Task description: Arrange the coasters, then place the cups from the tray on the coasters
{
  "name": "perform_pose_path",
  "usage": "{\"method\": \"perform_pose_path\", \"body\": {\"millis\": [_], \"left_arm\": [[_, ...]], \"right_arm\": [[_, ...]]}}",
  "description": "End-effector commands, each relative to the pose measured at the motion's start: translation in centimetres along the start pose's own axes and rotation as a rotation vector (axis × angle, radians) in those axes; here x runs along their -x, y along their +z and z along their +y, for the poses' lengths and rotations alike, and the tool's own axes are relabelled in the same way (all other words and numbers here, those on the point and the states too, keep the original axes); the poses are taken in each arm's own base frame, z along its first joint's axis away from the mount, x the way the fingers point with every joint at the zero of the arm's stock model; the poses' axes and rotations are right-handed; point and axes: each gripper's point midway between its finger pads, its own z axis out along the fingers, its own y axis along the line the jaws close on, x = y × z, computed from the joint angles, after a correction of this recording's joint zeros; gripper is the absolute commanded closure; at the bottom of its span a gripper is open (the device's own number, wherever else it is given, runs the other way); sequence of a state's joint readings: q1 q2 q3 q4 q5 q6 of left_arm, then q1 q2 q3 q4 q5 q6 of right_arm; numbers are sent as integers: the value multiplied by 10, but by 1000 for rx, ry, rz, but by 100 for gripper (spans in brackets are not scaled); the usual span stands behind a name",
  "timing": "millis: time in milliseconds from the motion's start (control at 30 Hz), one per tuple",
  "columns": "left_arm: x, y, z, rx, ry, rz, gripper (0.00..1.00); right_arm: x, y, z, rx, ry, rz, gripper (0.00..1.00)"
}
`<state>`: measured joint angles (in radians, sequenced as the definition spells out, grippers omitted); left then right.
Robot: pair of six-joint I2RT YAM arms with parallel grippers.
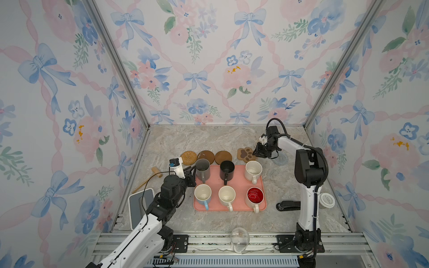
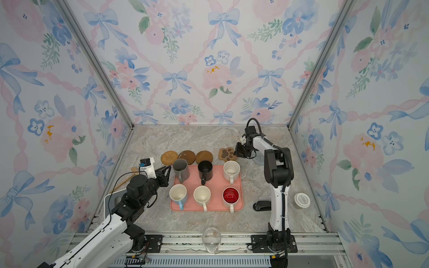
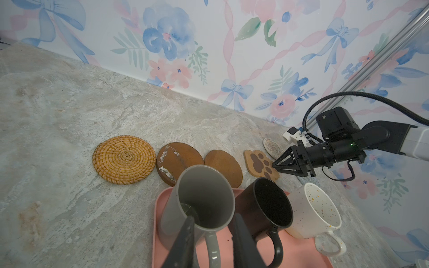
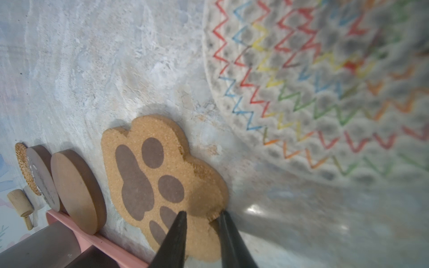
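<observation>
Six cups stand on the pink tray (image 1: 232, 209): grey (image 1: 202, 167), black (image 1: 227, 169) and speckled cream (image 1: 253, 170) at the back, pale blue (image 1: 202, 194), cream (image 1: 226, 196) and red-inside (image 1: 255, 197) in front. Behind the tray lie the rattan (image 1: 188, 157), two brown (image 1: 205, 156) (image 1: 223, 157) and paw-print (image 1: 246, 154) coasters in a row. The white woven coaster (image 4: 301, 81) and the grey-blue one (image 1: 281, 159) lie to the right. My left gripper (image 3: 214, 217) is partly open just left of the grey cup, holding nothing. My right gripper (image 4: 203, 212) is closed on the paw coaster's edge.
A clear glass (image 1: 240, 239) stands on the front rail. A black stapler (image 1: 287, 205) and a lidded paper cup (image 1: 326, 200) sit right of the tray. A wooden mallet (image 1: 157, 172) and a white device (image 1: 139, 206) lie at the left.
</observation>
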<state>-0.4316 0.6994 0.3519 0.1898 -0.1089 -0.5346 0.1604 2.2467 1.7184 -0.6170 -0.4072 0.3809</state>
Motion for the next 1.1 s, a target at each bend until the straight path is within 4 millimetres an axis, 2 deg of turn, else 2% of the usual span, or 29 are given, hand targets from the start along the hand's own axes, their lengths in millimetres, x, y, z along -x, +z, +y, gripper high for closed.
{"method": "perform_pose_path", "body": {"millis": [0, 800, 1067], "left_arm": [[13, -3, -4, -2, 19, -31, 74], [13, -4, -4, -4, 19, -34, 74], [14, -5, -5, -9, 19, -36, 74]], "right_arm": [[-19, 15, -11, -54, 6, 82, 72], [-42, 39, 5, -114, -116, 194, 72], [-45, 36, 11, -109, -135, 202, 73]]}}
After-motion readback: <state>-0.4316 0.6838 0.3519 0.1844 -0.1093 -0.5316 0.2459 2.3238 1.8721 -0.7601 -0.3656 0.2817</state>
